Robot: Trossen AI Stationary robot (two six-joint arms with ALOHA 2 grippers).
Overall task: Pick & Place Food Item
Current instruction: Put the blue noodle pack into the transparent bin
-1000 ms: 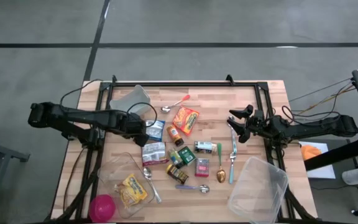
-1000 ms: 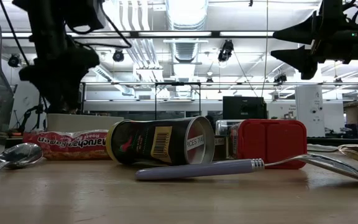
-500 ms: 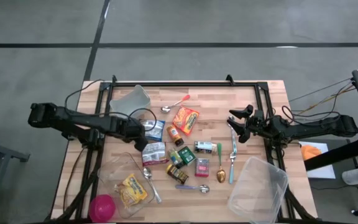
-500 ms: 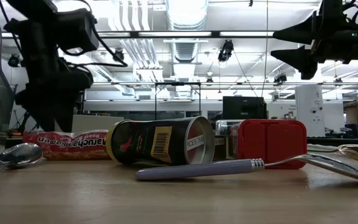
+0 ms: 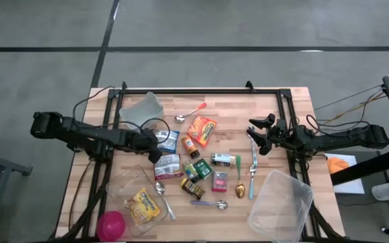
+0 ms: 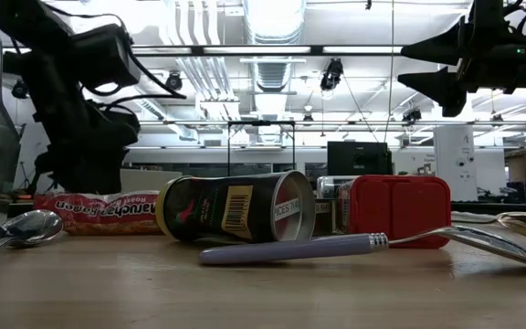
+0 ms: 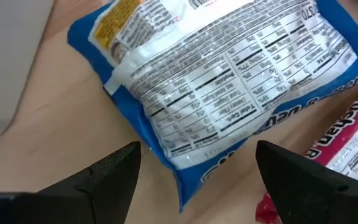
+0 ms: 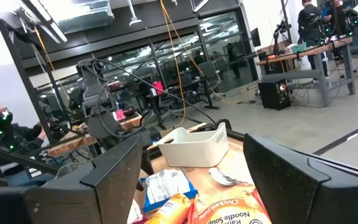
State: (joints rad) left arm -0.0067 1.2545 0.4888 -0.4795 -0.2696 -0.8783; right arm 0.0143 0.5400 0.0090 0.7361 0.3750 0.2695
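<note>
Two grippers are apart: the left gripper (image 7: 194, 171) hangs low over the blue food packet (image 7: 229, 87) lying on the bench (image 5: 296, 108); the right gripper (image 5: 254, 133) waits above the utensils, empty.

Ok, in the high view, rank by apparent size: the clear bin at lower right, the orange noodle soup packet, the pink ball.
1. clear bin, largest by far.
2. and 3. orange noodle soup packet and pink ball look about alike; not ranking them.
</note>
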